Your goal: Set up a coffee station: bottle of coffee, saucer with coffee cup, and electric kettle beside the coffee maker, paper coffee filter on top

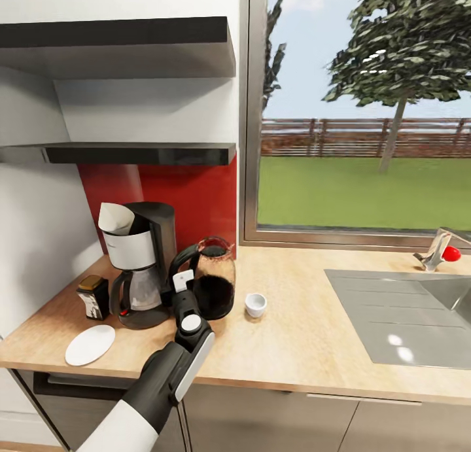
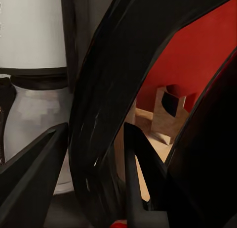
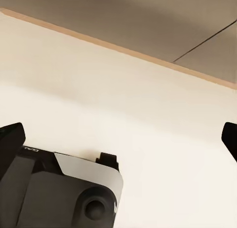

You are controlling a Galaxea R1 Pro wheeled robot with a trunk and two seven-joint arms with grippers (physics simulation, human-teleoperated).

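Countertop [image 1: 307, 334]; left claw [image 2: 94, 154] apparently around kettle handle [image 2: 98, 114].

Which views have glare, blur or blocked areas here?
Head view: evenly lit, sharp; bright glare spots on the sink, soft shadows under the coffee maker. Left wrist view: the kettle handle sits very close, dark and smeared, blocking most of the frame. Right wrist view: pale, washed-out surface, little contrast.
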